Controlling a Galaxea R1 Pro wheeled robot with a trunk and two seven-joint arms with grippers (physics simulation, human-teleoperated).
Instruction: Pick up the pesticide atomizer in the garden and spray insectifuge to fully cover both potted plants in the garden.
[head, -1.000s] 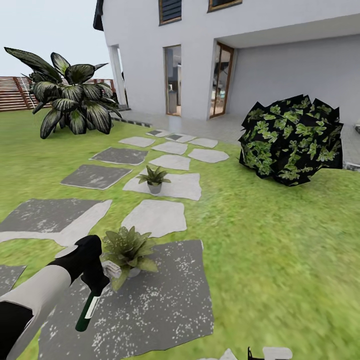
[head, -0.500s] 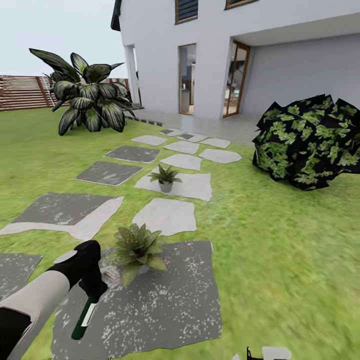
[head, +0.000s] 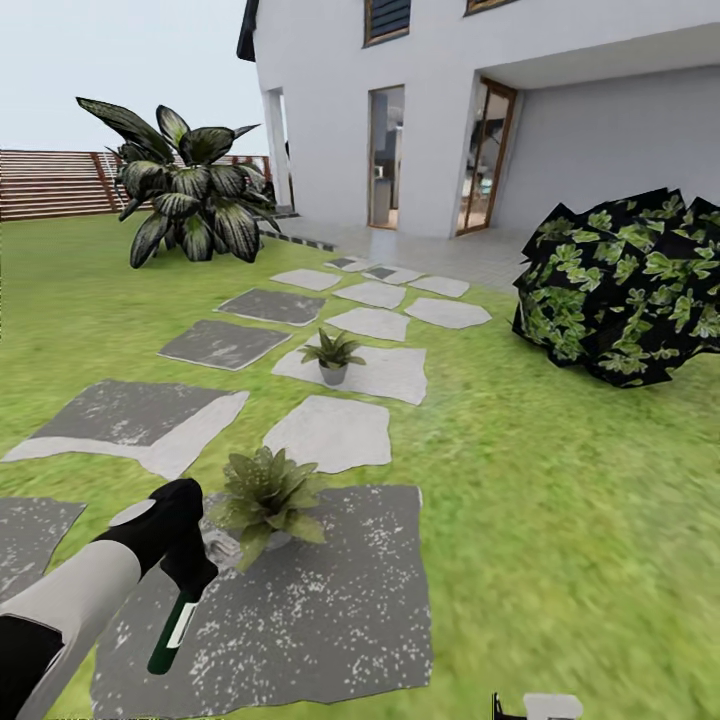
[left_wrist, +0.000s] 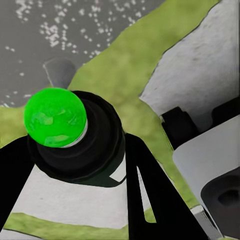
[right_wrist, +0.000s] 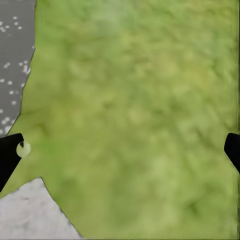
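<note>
Green pesticide atomizer (head: 172, 632) clamped in left jaws beside near potted plant (head: 262, 494); right jaws apparently apart.

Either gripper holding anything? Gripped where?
Left gripper holds the pesticide atomizer near its trigger-head end, green body hanging down. Right gripper is open, empty.

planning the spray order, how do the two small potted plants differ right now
The near potted plant sits on a dark speckled stone, right beside the left hand holding the pesticide atomizer. The far potted plant sits on a pale stone, well beyond the hand, and looks smaller at that distance. Both are upright green rosettes in small grey pots.
</note>
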